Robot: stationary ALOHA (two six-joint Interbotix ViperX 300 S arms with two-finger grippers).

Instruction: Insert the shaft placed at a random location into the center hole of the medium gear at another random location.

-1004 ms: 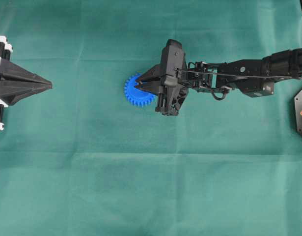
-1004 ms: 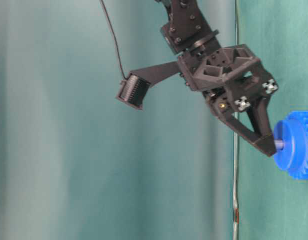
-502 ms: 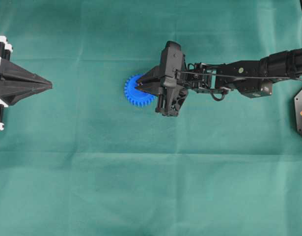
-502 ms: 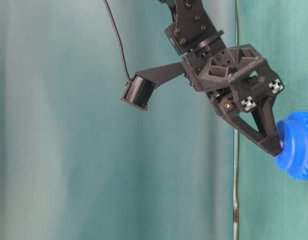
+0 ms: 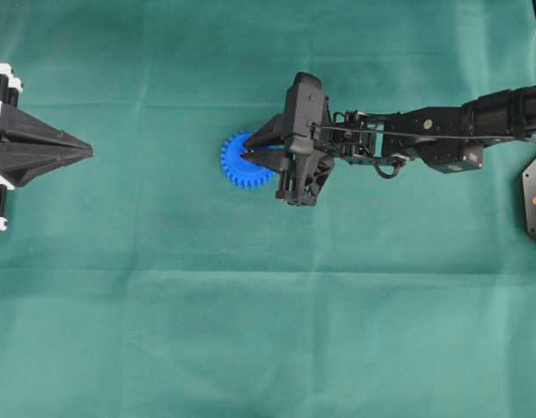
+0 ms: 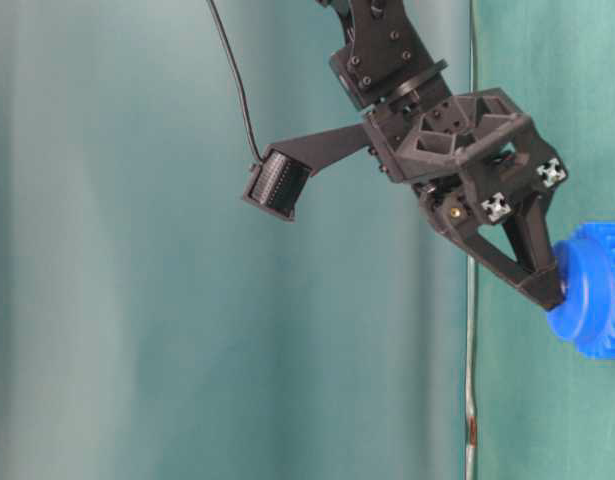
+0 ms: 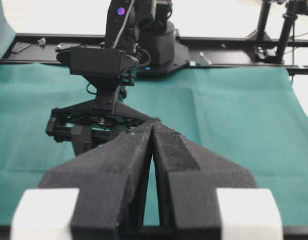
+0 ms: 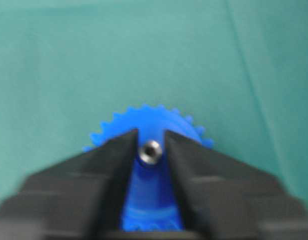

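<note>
Gear (image 5: pixel 243 162), medium, blue, lies flat on the green cloth (image 5: pixel 250 331), directly under our right gripper (image 5: pixel 247 153) fingertips. Right fingers (image 8: pixel 111 160) stand narrowly parted, flanking the shaft (image 8: pixel 150 151); whether they touch it we cannot tell. Shaft sits upright between them at the hub centre. Left gripper (image 5: pixel 87 152) fingers pressed together, well apart from the gear.
</note>
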